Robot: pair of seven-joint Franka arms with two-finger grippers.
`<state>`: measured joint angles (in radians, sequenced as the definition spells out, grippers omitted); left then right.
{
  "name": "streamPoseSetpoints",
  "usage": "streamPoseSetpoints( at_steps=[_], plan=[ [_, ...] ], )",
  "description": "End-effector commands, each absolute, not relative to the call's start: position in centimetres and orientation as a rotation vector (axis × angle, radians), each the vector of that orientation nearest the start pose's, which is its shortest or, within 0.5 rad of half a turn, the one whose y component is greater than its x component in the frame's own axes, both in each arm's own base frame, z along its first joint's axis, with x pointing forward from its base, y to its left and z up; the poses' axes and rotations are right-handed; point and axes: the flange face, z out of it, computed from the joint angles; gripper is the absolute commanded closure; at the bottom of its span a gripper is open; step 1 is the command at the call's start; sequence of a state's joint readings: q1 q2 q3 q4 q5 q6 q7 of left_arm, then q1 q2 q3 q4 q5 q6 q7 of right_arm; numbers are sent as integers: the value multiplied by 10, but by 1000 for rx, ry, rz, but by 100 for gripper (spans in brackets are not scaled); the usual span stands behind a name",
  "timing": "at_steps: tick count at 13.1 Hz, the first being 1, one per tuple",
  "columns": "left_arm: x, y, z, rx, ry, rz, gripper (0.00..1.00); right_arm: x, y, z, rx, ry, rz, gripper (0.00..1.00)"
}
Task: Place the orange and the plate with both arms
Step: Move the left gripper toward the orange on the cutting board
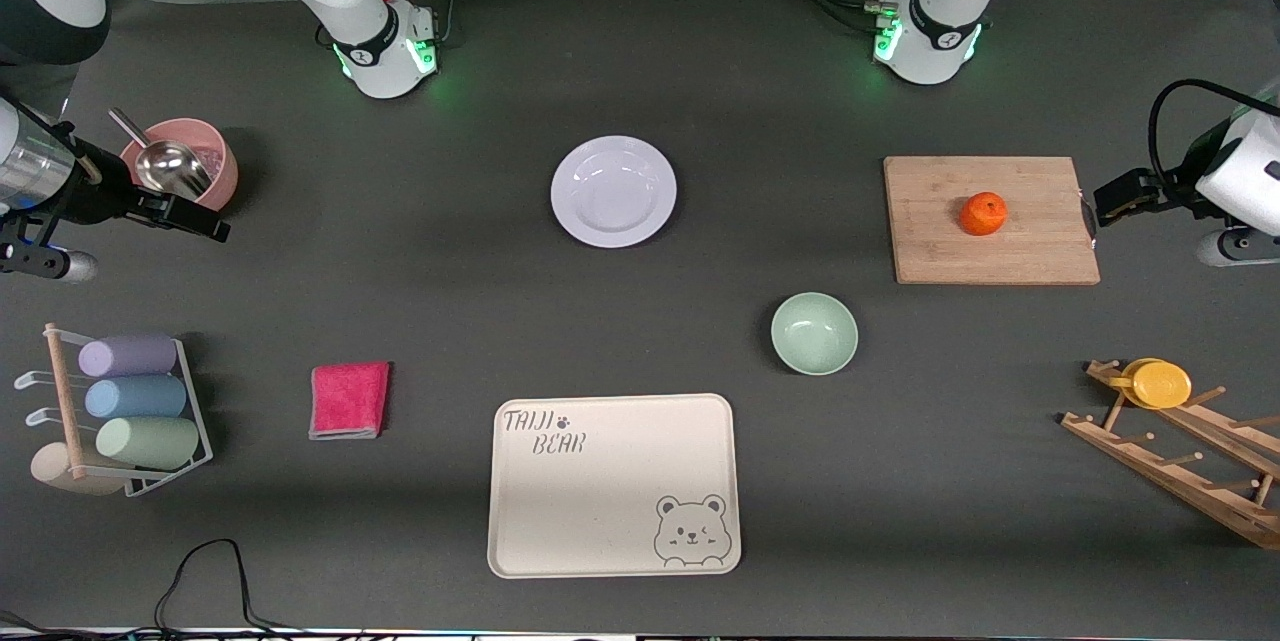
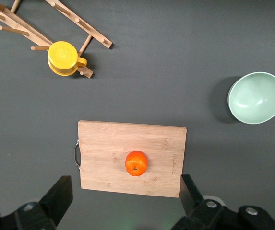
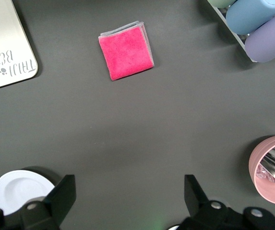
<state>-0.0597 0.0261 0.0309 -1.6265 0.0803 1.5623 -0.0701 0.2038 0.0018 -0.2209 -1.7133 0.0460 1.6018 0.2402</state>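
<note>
The orange [image 1: 983, 214] sits on a wooden cutting board [image 1: 1030, 251] toward the left arm's end of the surface, a little off the board's middle and stem dimple up in the left wrist view [image 2: 136, 163]. The plate [image 1: 613, 191] lies empty and flat on the bare surface between the two arm bases, well apart from the board. Nearer the front camera than the plate and the board stands a mint-green bowl [image 1: 814, 333], and nearer still, by the front edge, a cream tray [image 1: 613, 486] printed with a bear (nothing lies on it). A folded pink cloth [image 1: 349, 400] rests beside the tray toward the right arm's end. A wooden rack [image 1: 1190, 461] carrying a yellow cup [image 1: 1158, 384] occupies the front corner at the left arm's end. A wire holder of pastel cups [image 1: 135, 399] sits near the edge at the right arm's end, and a pink bowl [image 1: 205, 146] with a metal scoop in it farther from the camera. The left gripper [image 2: 126, 194] hangs over the cutting board's edge, fingers spread wide and released, holding nothing. The right gripper [image 3: 130, 196] hangs over bare surface between the plate and the pink bowl, fingers likewise spread and empty.
</note>
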Motion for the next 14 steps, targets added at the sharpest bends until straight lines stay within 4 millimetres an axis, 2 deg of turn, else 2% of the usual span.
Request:
streamPoseSetpoints(
  at_steps=[1, 5, 8, 10, 12, 14],
  plan=[
    [554, -7, 590, -3056, -10, 177, 0, 554, -3, 560, -3089, 403, 191, 0],
    [551, -9, 585, -3045, 0, 246, 0, 554, -3, 556, -3088, 403, 212, 0],
    [537, -12, 580, -3050, 8, 320, 0, 553, -3, 552, -3087, 403, 229, 0],
    [512, -10, 578, -3052, 15, 335, 0, 553, -7, 550, -3069, 422, 237, 0],
    [465, -6, 567, -3063, 16, 309, 0, 551, -23, 546, -3005, 475, 255, 0],
    [433, -6, 556, -3067, 26, 304, 0, 550, -27, 546, -2979, 430, 258, 0]
  ],
)
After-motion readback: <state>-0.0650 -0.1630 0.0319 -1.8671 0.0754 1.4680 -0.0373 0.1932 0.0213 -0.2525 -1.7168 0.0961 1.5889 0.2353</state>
